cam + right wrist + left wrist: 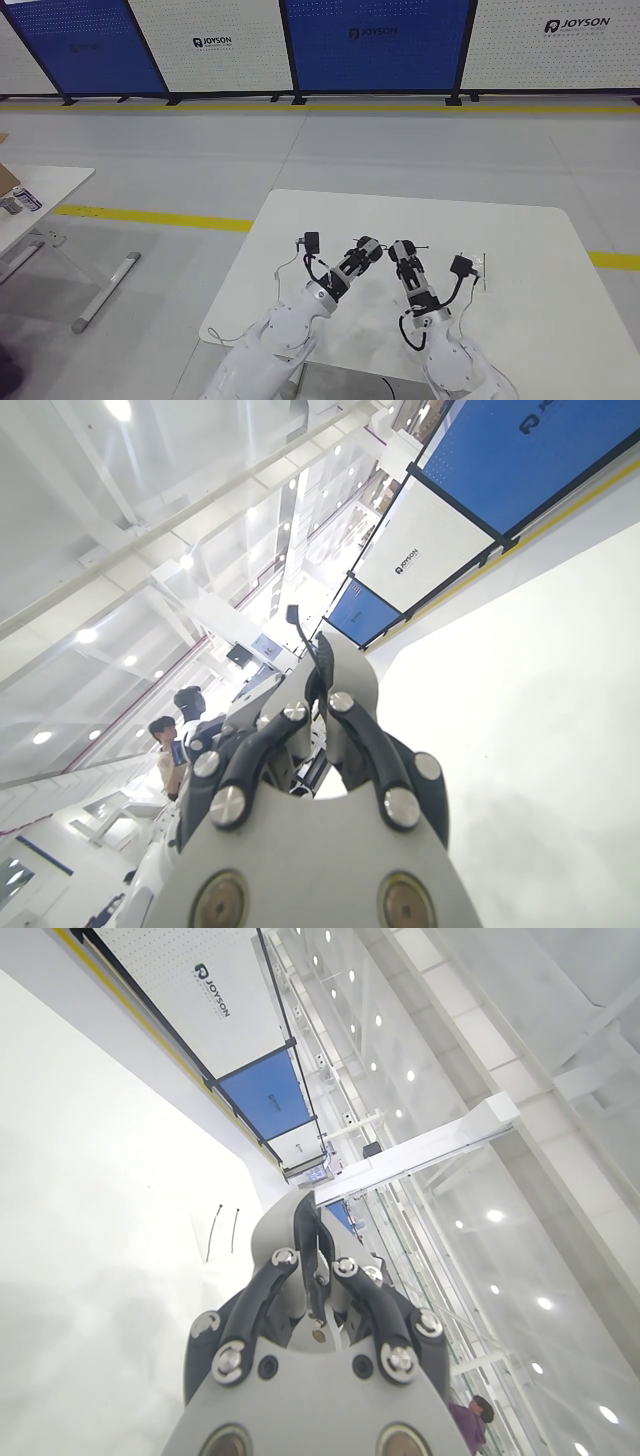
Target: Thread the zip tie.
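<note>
Above the table (530,250), right pincer (321,650) grips a zip tie (295,619); left pincer (308,1215) closed.

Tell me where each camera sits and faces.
Top view: above the arms, facing down at the white table; shows left gripper and right gripper.
Left wrist view: behind left gripper, facing two loose zip ties.
Right wrist view: behind right gripper holding a zip tie, facing ceiling and table.
Both wrist views share the blue panels.

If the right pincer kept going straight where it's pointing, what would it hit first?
The way looks free: the right pincer, shut on a zip tie, points above the table toward its far edge. The left pincer sits beside that line, not in it, though depth is unclear.
</note>
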Robot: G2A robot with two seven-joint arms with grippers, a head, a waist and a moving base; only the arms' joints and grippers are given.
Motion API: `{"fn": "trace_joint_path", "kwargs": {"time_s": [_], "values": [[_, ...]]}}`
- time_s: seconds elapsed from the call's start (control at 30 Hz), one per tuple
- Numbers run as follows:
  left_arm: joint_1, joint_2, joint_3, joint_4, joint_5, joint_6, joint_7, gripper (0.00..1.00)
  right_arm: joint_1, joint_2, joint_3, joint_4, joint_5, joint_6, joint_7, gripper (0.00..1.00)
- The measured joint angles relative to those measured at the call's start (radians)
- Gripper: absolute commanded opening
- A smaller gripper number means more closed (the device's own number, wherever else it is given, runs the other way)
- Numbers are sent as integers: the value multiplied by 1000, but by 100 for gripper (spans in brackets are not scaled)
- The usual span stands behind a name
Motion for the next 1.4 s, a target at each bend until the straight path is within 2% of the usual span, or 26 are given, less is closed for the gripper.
{"fn": "trace_joint_path", "kwargs": {"time_s": [0.17, 0.4, 0.57, 0.67, 0.7, 0.8, 1.1, 1.4], "values": [[0, 0, 3, 3, 26, 9, 14, 0, -5, -2, -1, 7, -40, 0, -45, 0], [-2, 0, 10, 5, 58, 24, 26, 0, -7, -6, -1, 13, -56, 0, -55, 0], [-7, -1, 11, 9, 55, 32, 27, 9, -9, -10, 4, 19, -80, 8, -70, 0], [-10, -1, 12, 11, 54, 34, 28, 18, -10, -14, 5, 19, -91, 21, -76, 0], [-11, -1, 12, 12, 57, 36, 30, 24, -10, -15, 6, 19, -93, 24, -76, 0], [-13, -2, 15, 11, 64, 39, 35, 29, -9, -18, 8, 21, -96, 32, -74, 0], [-20, -3, 28, 9, 93, 53, 39, 30, -7, -28, 14, 22, -119, 70, -85, 0], [-42, -8, 50, 24, 104, 74, 41, 22, -6, -36, 19, 27, -132, 68, -84, 0]]}}
